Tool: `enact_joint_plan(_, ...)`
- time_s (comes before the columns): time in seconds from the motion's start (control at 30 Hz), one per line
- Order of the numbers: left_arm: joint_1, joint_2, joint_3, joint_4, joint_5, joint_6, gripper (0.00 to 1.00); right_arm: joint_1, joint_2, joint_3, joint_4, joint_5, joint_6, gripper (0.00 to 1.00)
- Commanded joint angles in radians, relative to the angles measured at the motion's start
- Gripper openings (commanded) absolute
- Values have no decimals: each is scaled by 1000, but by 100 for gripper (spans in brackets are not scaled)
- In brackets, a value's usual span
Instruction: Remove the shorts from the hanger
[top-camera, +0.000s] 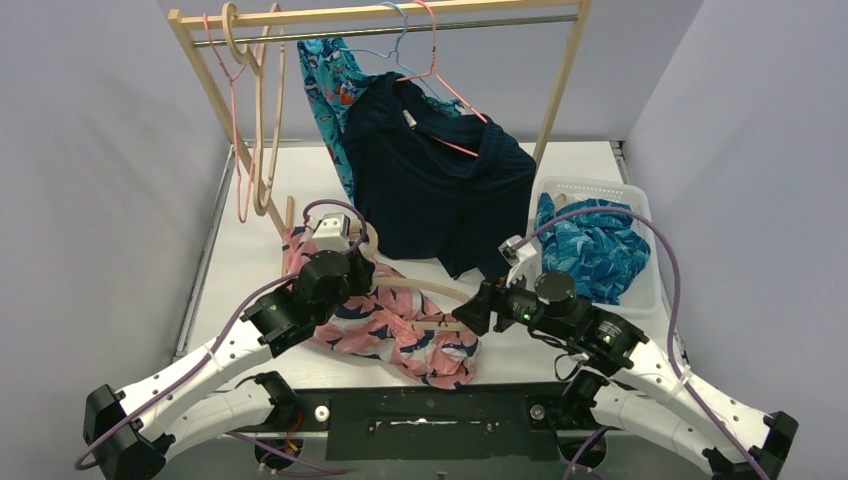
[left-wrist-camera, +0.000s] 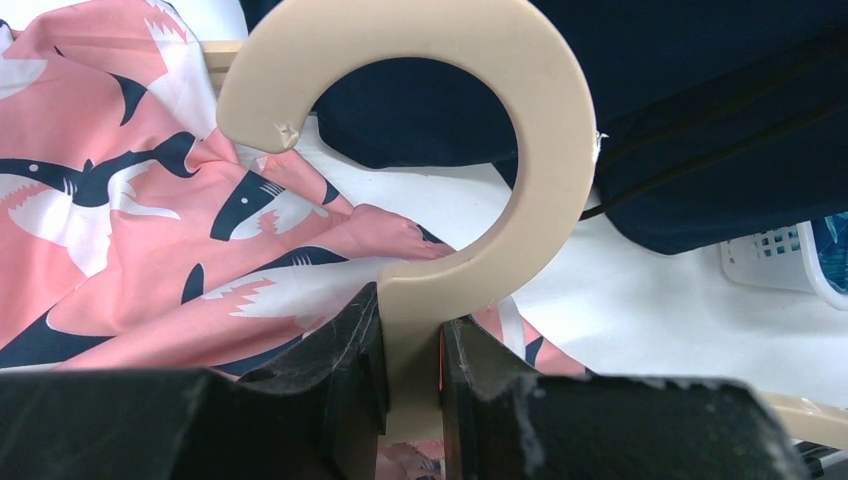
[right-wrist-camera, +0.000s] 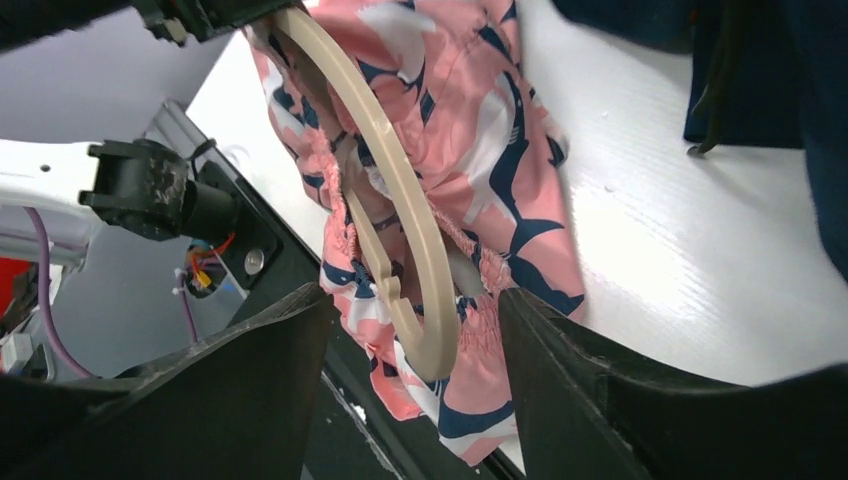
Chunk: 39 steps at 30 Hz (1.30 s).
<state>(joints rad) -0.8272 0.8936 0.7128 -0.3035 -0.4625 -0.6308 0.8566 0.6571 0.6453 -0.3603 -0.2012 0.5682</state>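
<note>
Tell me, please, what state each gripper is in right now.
Left gripper: closed on the hanger.
Right gripper: open around the hanger's end, holding nothing.

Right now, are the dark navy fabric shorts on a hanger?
On: navy shorts hang from a thin pink hanger on the rail.

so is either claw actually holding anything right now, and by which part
The left claw grips the cream hanger by the neck just below its hook. The right claw is open around the hanger's end, gripping nothing.
</note>
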Motion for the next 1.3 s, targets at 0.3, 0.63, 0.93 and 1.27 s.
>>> enact_joint_plan(0.3, 10, -42, -14, 76, 42, 10, 0, -31, 67, 31, 105, -155, -25, 12)
enact_joint_plan(0.63, 19, -116, -40, -18, 34, -37, 53, -162, -35, 44, 53, -170, 29, 0)
enact_joint_plan(0.93, 22, -173, -116, -61, 32, -111, 60, -169, -109, 100, 10, -189, 38, 0)
enact_joint_plan(1.27, 58, -133, -160, -36, -5, -180, 60, -169, -154, 251, -129, -195, 1, 0)
